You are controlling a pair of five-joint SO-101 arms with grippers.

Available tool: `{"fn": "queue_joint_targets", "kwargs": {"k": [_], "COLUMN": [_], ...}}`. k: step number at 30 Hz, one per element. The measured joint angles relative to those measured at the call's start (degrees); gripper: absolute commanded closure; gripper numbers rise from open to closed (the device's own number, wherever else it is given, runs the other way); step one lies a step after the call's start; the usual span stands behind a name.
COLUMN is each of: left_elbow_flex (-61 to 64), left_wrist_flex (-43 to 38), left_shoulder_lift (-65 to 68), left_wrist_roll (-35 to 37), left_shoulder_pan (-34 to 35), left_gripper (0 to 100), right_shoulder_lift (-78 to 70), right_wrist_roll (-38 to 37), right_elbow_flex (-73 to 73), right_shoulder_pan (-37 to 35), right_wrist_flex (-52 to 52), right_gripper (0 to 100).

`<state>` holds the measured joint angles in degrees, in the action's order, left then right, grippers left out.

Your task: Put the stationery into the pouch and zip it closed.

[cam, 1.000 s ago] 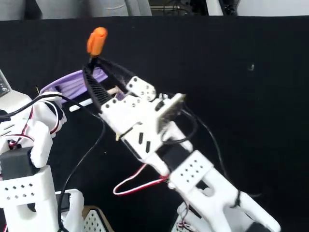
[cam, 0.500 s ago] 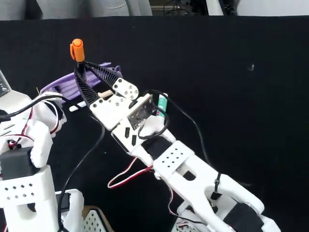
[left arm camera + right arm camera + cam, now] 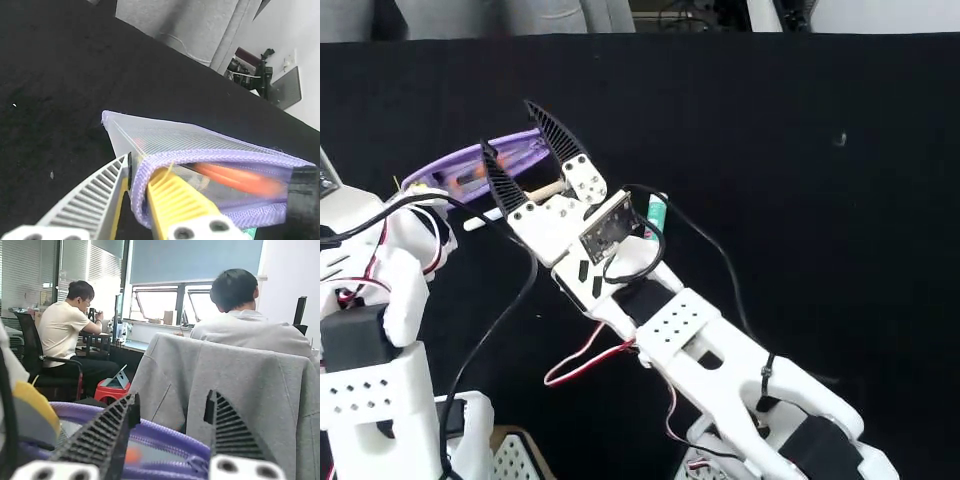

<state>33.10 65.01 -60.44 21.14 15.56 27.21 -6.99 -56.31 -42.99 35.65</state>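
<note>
Right gripper [image 3: 507,127]: jaws flung wide apart and nothing between them. It hangs right over the pouch's mouth, and from its own wrist camera [image 3: 172,400] the two black ribbed fingers frame the purple rim.

Left gripper [image 3: 140,170]: clamped hard on the pouch's rim, with the yellow finger [image 3: 170,195] inside the opening and the pale ribbed finger [image 3: 95,200] outside, the purple edge pinched between them.

Pouch [image 3: 510,152]: purple with see-through mesh sides, over at the left of the black table [image 3: 770,150]. Its mouth gapes open and the zip is not yet drawn (I can't tell whether it lies flat on the cloth or is lifted a little). Its mesh wall [image 3: 200,145] stretches away from the left gripper, and its rim [image 3: 165,437] shows again from the right wrist.

Orange marker [image 3: 470,178]: it's in! It lies inside the pouch and shows through the mesh, lengthwise along the pouch [image 3: 230,177], with a spot of orange below the rim from the right wrist camera [image 3: 131,455].

Green item [image 3: 656,212]: small and teal-green, on the table just beside the right arm's wrist, well apart from the pouch.

White stick [image 3: 485,218]: on the cloth near the pouch, partly hidden under the right gripper.
</note>
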Motion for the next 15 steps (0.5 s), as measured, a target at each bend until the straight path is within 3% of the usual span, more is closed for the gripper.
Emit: {"fn": "queue_joint_targets", "kwargs": {"k": [7, 11, 15], "left_elbow_flex": [0.0, 0.0, 0.0], "left_wrist_flex": [0.0, 0.0, 0.0], "left_shoulder_lift": [0.1, 0.1, 0.1], "left_wrist_roll": [0.0, 0.0, 0.4], "left_shoulder_pan": [2.2, 4.9, 7.5], "left_gripper": [97, 97, 97], "right_shoulder_lift": [9.5, 16.8, 19.7], "right_wrist_roll": [0.0, 0.4, 7.8], "right_elbow_flex": [-1.2, 1.7, 11.1], "right_shoulder_pan": [2.4, 5.7, 11.3], "right_wrist_flex": [-5.2, -16.4, -31.8], "right_gripper": [78.3, 78.3, 78.3]}}
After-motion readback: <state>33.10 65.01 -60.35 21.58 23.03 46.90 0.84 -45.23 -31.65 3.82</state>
